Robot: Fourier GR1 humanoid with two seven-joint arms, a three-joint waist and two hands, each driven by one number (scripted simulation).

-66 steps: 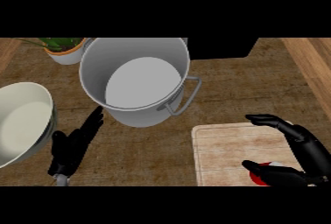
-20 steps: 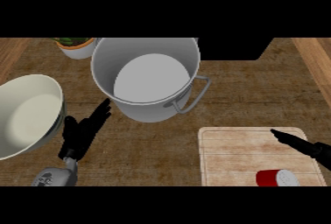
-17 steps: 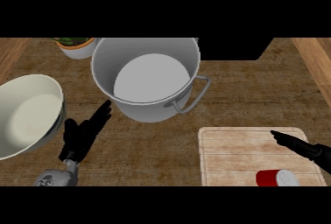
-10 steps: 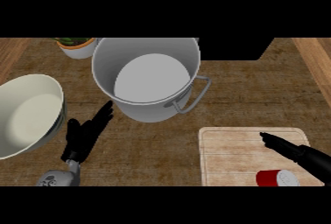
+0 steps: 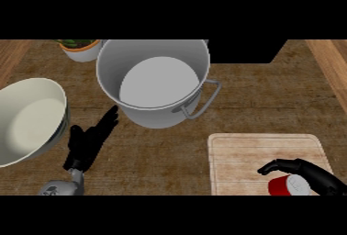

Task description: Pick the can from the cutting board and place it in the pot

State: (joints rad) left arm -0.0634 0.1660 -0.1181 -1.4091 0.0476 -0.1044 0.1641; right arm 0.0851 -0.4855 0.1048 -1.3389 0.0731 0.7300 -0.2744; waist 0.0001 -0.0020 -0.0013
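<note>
Curling right hand [image 5: 308,172] over can [image 5: 290,186].

Soft, even light is falling from above; the tall grey metal pot [image 5: 161,87] is casting hardly any shadow on the brown wooden counter [image 5: 149,160], without glare.

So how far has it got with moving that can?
Nothing is finished yet: the red can sits on the cutting board. The right hand curls over it, seemingly closing in. Lifting it into the pot remains. The left hand lies open beside the pot.
</note>
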